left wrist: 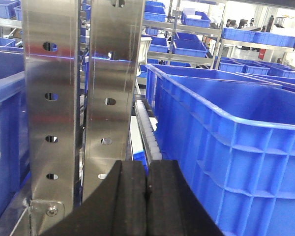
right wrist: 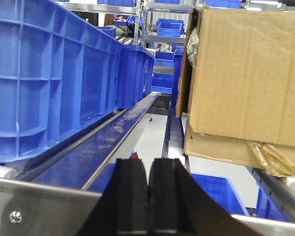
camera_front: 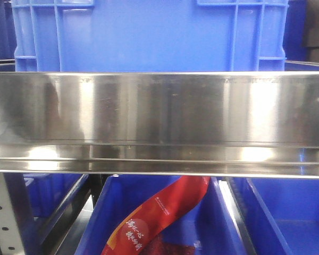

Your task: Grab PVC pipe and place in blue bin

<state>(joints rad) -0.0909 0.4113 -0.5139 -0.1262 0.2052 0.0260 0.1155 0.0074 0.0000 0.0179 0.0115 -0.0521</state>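
Note:
The PVC pipe is out of view in every frame. A large blue bin [camera_front: 149, 34] stands on the steel shelf straight ahead, its inside hidden. The left wrist view shows the same kind of blue bin [left wrist: 226, 147] to the right of my left gripper [left wrist: 147, 169], whose black pads are pressed together with nothing between them. My right gripper [right wrist: 148, 167] is also shut and empty, hanging over the shelf's front rail with a row of blue bins [right wrist: 49, 73] on its left.
A wide steel shelf beam [camera_front: 159, 122] crosses the front view. Below it sit more blue bins, one holding a red printed package [camera_front: 154, 218]. Perforated steel uprights [left wrist: 51, 108] stand left of the left gripper. A cardboard box [right wrist: 243, 78] rests on rollers to the right.

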